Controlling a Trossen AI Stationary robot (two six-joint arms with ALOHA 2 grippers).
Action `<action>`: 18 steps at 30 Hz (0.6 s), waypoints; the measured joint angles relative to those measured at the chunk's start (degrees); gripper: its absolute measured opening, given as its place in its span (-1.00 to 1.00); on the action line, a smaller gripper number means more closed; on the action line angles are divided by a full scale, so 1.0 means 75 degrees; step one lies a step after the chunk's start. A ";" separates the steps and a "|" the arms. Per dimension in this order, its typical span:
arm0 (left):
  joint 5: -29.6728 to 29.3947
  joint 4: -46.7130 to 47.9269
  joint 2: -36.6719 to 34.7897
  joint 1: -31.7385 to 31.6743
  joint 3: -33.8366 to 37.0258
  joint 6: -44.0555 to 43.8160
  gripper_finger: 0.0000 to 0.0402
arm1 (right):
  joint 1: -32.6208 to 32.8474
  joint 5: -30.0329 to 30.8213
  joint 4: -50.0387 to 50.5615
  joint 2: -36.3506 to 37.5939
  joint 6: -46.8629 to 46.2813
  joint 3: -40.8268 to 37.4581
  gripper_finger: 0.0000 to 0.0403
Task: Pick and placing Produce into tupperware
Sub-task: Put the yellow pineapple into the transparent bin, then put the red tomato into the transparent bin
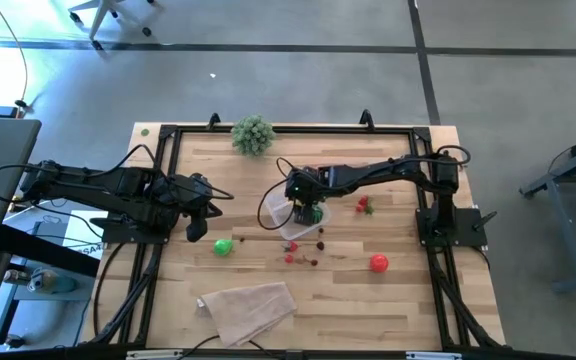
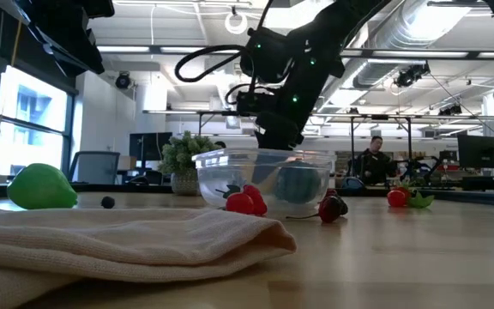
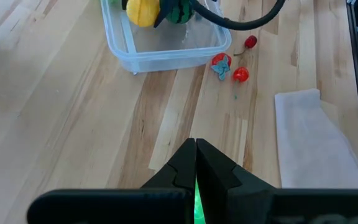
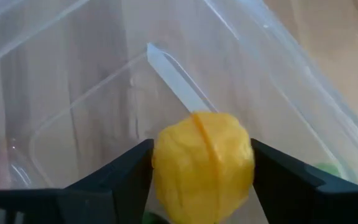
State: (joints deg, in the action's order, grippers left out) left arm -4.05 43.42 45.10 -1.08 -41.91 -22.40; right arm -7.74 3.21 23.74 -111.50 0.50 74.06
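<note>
Jaws of the right gripper (image 4: 202,171) pinch a yellow fruit (image 4: 204,167) from both sides, directly above the floor of the clear tupperware (image 1: 286,218). The fruit is nearly round, so no long axis can be told; a seam crosses its face. Left gripper (image 3: 196,163), jaws pressed together, waits at the table's left. Red produce (image 3: 221,65) lies just beside the tupperware.

Right gripper (image 1: 308,212) down over clear tupperware (image 1: 280,212) mid-desk (image 1: 368,310); left gripper (image 1: 200,228) parked near green produce (image 1: 224,247); beige cloth (image 1: 249,309) at front edge.
</note>
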 joint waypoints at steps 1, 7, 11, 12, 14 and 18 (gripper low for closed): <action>0.0000 -0.0003 0.0002 -0.0001 -0.0003 -0.0001 -1.00 | -0.0006 -0.0001 -0.0033 0.0000 -0.0011 0.0000 0.25; 0.0000 0.0000 0.0003 0.0000 0.0000 -0.0001 -1.00 | -0.0006 0.0123 -0.0158 0.0000 -0.0006 0.0003 0.38; 0.0000 -0.0002 0.0002 -0.0003 0.0000 0.0000 -1.00 | 0.0046 0.0161 -0.0170 0.0034 -0.0026 0.0012 0.39; 0.0000 -0.0001 0.0000 -0.0003 -0.0002 0.0002 -1.00 | 0.0075 0.0209 -0.0171 0.0078 -0.0016 0.0012 0.39; 0.0000 0.0000 0.0001 -0.0002 0.0000 0.0000 -1.00 | 0.0133 0.0413 -0.0178 0.0220 -0.0007 0.0015 0.39; 0.0000 -0.0003 0.0000 -0.0003 0.0000 0.0002 -1.00 | 0.0298 0.0804 -0.0124 0.0646 -0.0079 0.0017 0.39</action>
State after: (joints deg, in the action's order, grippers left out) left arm -4.05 43.40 45.10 -1.10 -41.91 -22.39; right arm -5.51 9.24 22.81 -106.66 -0.09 74.19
